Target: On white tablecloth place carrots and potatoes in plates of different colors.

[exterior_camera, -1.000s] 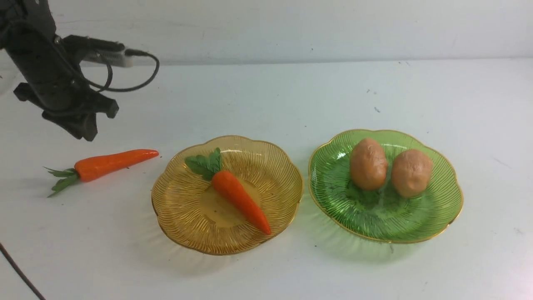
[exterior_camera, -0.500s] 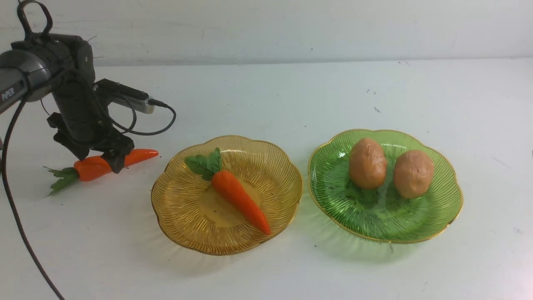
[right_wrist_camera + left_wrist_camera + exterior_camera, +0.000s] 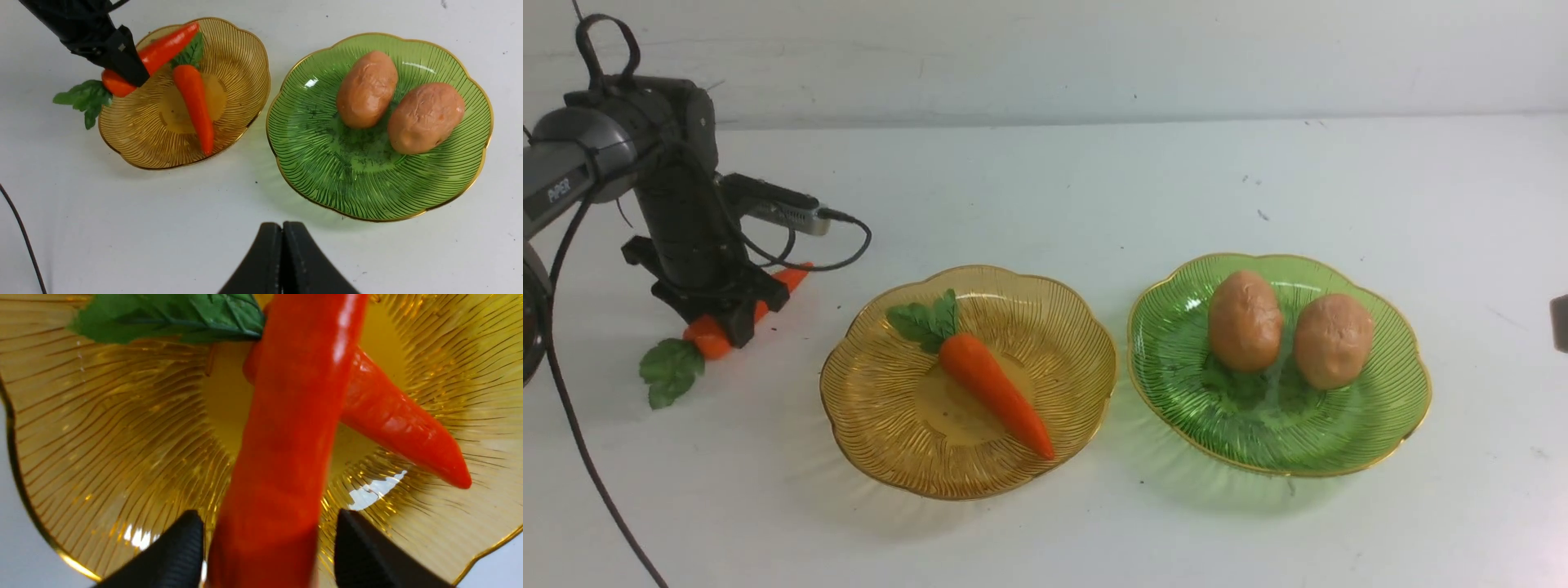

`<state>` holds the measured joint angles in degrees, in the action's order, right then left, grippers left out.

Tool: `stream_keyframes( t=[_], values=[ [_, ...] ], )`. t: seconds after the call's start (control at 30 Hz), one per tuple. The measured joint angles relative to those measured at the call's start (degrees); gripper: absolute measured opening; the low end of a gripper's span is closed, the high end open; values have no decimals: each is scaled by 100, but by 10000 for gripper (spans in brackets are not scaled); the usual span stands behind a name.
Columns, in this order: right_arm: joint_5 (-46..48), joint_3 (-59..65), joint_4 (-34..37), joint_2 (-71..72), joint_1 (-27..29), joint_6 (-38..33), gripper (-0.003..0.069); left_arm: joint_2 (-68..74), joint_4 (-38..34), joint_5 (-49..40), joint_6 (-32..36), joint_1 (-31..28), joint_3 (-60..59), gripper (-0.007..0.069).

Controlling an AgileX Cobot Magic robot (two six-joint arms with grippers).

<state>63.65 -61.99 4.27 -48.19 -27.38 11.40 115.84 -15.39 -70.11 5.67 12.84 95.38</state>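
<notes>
My left gripper (image 3: 727,320) is shut on a carrot (image 3: 707,336) left of the amber plate (image 3: 849,425), low over the white tablecloth (image 3: 1045,188). In the left wrist view the held carrot (image 3: 282,457) sits between my fingers (image 3: 179,551) above the amber plate (image 3: 102,428) and the second carrot (image 3: 392,420). That second carrot (image 3: 992,392) lies in the amber plate. Two potatoes (image 3: 1245,321) (image 3: 1333,340) lie in the green plate (image 3: 1258,433). My right gripper (image 3: 282,228) is shut and empty, in front of the green plate (image 3: 367,188).
A black cable (image 3: 572,433) runs from the left arm across the cloth's front left. The held carrot's green leaves (image 3: 670,371) hang toward the cloth. A grey part (image 3: 1560,322) shows at the far right edge.
My left gripper came down onto the loose carrot and shut on it. The carrot has turned, its leaves now point to the front and its tip to the back.
</notes>
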Motion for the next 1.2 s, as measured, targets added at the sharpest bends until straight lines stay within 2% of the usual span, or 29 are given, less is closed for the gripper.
stream_keyframes(
  t=[0.07,0.17,0.3,0.43,0.5,0.57,0.63,0.67,0.87,1.2],
  values=[
    [0,0,-50,18,0,-54,-15,0,7,2,-267,0,0,498],
    [153,0,-245,211,0,-106,-15,0,13,2,-567,0,0,571],
    [760,0,-641,637,0,-124,-15,-35,-59,7,-659,0,0,563],
    [891,176,-1049,1508,0,-124,-15,-145,-71,7,-663,0,59,444],
    [573,726,-1131,2157,0,-101,-15,-193,-71,7,-663,0,83,333],
    [-674,1683,-1135,2798,0,-33,-15,-204,-34,7,-619,0,89,216],
    [-2364,2818,-1052,3199,0,-22,-15,-204,1,7,-467,0,100,61],
    [-3023,3237,-1020,3319,0,-22,-15,-204,1,7,-412,0,100,26],
    [-4941,4276,-1037,3424,0,-22,-15,-208,26,7,-357,0,100,-4],
    [-5368,4345,-1075,3437,0,-22,-15,-208,26,7,-335,0,100,-4]
  ],
)
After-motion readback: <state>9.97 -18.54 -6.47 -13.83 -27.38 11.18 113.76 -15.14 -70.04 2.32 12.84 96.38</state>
